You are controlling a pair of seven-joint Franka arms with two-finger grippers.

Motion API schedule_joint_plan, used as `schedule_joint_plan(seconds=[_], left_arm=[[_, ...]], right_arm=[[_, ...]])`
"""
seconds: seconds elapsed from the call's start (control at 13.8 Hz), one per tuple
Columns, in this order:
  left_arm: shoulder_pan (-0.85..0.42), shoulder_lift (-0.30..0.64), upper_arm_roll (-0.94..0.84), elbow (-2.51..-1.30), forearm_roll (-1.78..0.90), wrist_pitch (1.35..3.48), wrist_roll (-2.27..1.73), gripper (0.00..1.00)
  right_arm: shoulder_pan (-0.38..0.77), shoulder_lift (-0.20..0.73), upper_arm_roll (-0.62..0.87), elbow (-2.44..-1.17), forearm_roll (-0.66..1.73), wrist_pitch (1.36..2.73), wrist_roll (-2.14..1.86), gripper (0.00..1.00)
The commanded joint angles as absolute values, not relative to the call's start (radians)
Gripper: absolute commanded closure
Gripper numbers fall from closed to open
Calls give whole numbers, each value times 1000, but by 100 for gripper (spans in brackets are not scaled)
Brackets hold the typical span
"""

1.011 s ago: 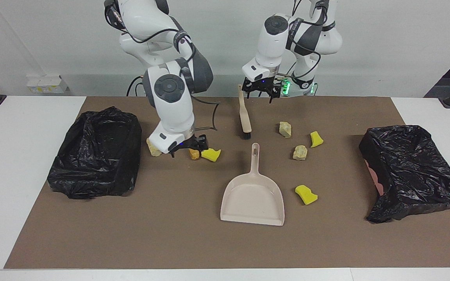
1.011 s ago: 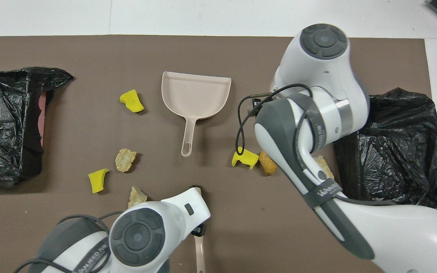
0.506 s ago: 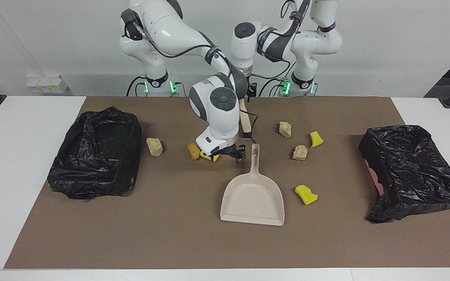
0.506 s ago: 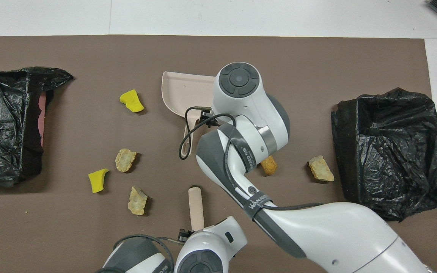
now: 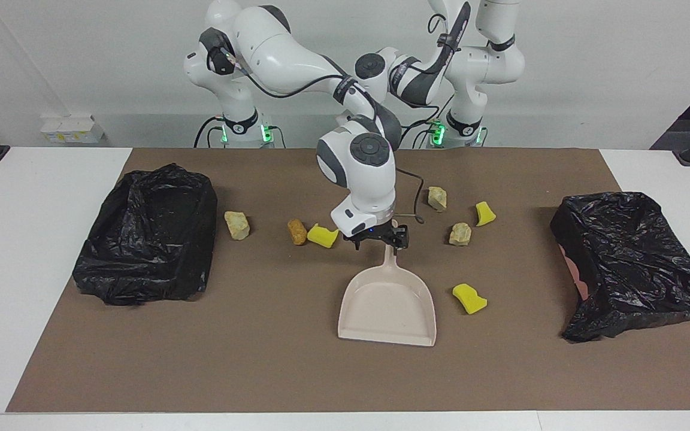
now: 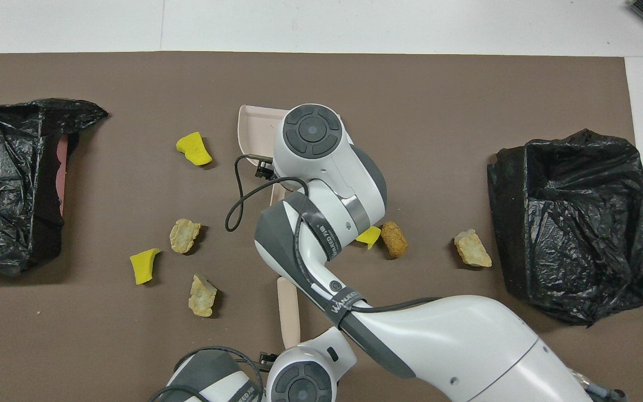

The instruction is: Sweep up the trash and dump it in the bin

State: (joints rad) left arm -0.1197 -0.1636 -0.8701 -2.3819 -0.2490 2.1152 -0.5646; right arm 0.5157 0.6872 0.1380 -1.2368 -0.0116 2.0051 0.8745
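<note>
Early stage. Trash (image 5: 322,235) unswept: seven lumps scattered on worktop (image 5: 261,371), none in dustpan (image 5: 388,305) or bins (image 5: 147,233). Right end effector (image 5: 381,238) spread apart over dustpan handle, not gripping. Left end effector (image 6: 266,355) near brush (image 6: 288,310), apparently apart.

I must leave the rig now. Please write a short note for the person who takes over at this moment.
Right gripper: open, at the dustpan handle, nothing held.
Left gripper: low over the brush handle at the robots' edge; fingers hidden.
Trash: seven pieces on the brown mat, none in the dustpan.
Two black-lined bins, one at each end.
Done: nothing swept.
Left: grasp tools, sweep, dump.
</note>
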Motion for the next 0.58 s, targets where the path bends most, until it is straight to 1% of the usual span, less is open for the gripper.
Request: schedule_joint_plan(seconds=[0.0, 0.07, 0.14, 0.22, 0.29, 0.36, 0.43, 0.51], left_arm=[[-135, -206, -868, -2416, -276, 2088, -624, 9], [-146, -204, -868, -2422, -290, 2088, -641, 15], [-147, -207, -868, -2431, -301, 2088, -641, 27], [-146, -207, -868, -2431, -311, 2086, -641, 36], [-147, -207, -868, -2433, -324, 2085, -641, 43], [-147, -207, -868, -2433, -325, 2083, -638, 54], [-146, -206, -867, -2431, -324, 2082, -634, 71], [-146, -201, -865, -2425, -324, 2077, -630, 88]], right_arm=[[534, 730, 141, -1189, -20, 1994, 900, 8], [543, 729, 141, -1199, -40, 1991, 900, 19], [545, 730, 143, -1204, -60, 1988, 900, 27], [551, 727, 141, -1213, -69, 1982, 900, 32], [551, 727, 141, -1212, -74, 1953, 899, 49], [552, 727, 140, -1203, -93, 1919, 897, 72], [548, 723, 141, -1203, -101, 1905, 891, 95], [539, 715, 143, -1207, -101, 1904, 887, 100]])
